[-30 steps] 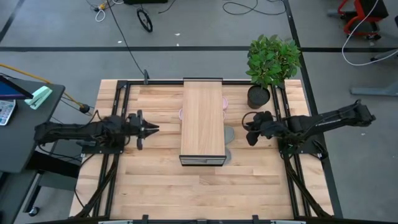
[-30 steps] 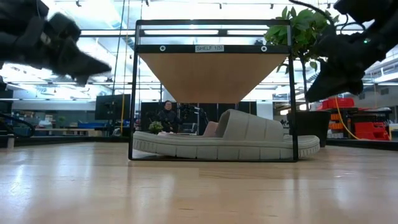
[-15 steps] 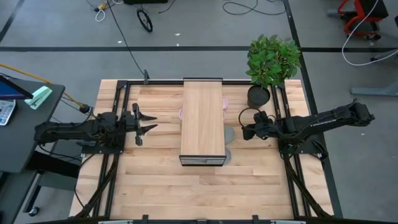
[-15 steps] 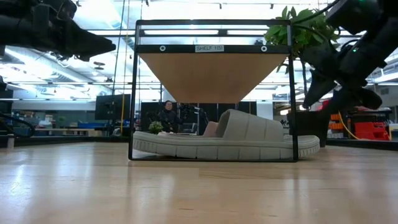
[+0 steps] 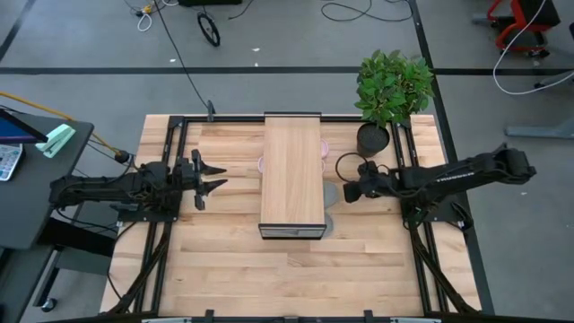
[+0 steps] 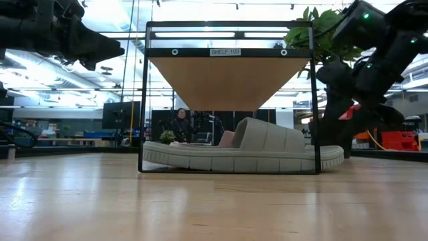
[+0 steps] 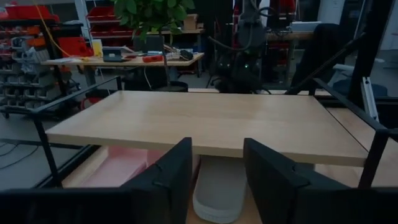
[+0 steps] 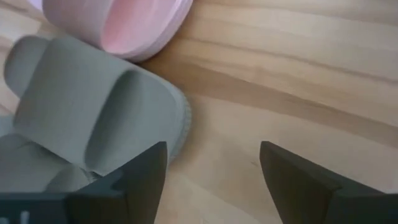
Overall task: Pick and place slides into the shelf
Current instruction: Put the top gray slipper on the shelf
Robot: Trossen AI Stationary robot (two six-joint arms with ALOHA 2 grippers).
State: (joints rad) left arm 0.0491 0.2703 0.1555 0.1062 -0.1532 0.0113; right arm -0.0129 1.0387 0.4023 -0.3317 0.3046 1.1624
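Right gripper [image 5: 346, 191], jaws spread and empty, hangs just beside a grey slide [image 8: 93, 118] lying crosswise under the shelf [image 5: 291, 170], a pink slide [image 8: 118, 22] just past it. Left gripper [image 5: 215, 178], also apart and empty, faces the shelf's other long side above the wooden tabletop [image 5: 233, 269].

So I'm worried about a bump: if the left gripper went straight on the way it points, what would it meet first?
Probably the shelf. The open left gripper points at the plank's near edge, with slides just under it; the exact height is hard to judge.
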